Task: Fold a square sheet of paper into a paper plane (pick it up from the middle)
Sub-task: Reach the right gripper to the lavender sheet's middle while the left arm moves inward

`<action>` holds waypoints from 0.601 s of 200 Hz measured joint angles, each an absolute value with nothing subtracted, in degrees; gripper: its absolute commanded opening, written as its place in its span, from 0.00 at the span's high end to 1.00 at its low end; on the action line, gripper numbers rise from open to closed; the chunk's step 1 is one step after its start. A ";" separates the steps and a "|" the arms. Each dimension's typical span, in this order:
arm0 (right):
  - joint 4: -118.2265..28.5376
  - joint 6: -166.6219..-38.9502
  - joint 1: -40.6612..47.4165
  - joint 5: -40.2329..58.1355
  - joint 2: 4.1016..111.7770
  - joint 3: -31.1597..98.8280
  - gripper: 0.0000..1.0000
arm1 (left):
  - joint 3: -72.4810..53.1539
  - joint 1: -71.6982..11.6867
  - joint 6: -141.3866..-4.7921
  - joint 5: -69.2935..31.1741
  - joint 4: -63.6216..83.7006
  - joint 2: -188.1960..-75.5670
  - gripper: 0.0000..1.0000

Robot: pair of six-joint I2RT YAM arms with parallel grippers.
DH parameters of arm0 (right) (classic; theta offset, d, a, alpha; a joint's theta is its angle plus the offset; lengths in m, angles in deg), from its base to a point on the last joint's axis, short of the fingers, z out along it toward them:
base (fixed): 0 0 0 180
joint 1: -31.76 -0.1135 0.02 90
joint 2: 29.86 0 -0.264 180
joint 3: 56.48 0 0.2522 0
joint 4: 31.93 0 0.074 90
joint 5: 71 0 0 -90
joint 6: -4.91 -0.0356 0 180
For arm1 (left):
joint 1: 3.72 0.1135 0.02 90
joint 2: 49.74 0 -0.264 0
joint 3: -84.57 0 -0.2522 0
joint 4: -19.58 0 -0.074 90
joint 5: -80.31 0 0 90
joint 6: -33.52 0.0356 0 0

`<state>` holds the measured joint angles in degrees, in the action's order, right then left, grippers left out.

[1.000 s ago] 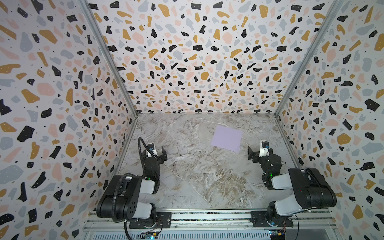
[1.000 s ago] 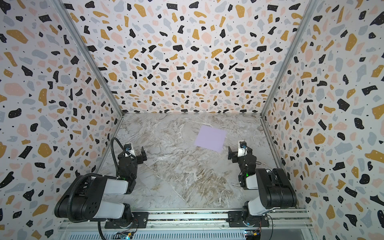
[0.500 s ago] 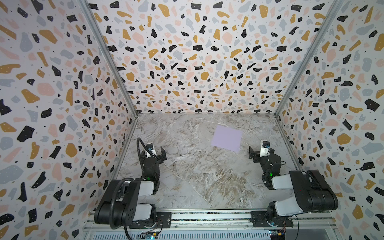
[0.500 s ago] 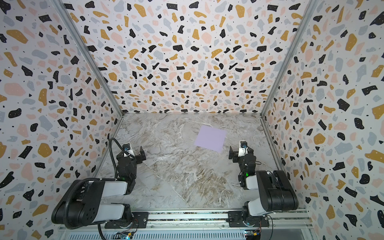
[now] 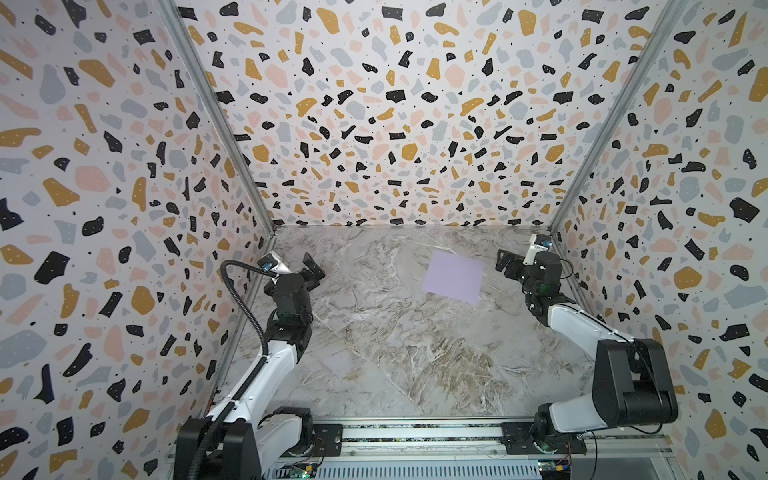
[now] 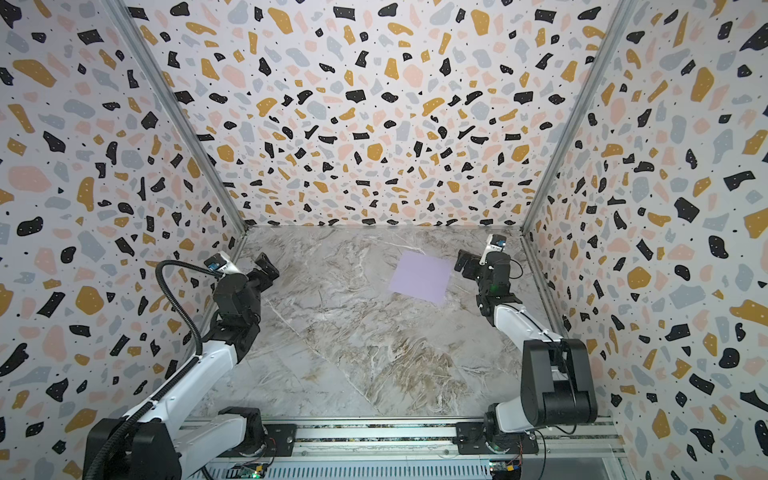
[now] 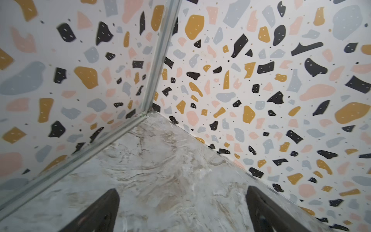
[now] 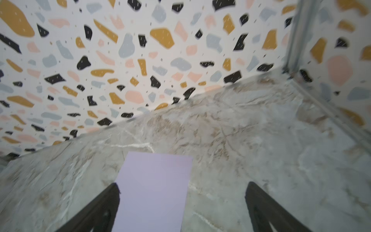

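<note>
Marble table [image 8: 261, 140] blurs in wrist views, square sheet of paper [image 8: 156, 190] cut off; left gripper [image 5: 313, 268], right gripper [image 5: 506, 264] hover, fingers spread wide.

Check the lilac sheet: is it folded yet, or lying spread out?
Spread out, unfolded. The sheet lies flat on the table as one plain four-cornered piece, with no crease visible in both top views or the right wrist view.
</note>
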<state>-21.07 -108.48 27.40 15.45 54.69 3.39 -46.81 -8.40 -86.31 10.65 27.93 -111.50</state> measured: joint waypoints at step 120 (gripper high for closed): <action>-33.82 -111.46 19.09 -1.03 81.95 23.48 0.18 | -46.16 -8.49 -89.69 -12.32 22.38 -117.18 0.00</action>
<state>-33.82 -111.46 19.09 -1.03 81.95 23.48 -46.16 -8.49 -89.69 -12.32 22.38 -117.18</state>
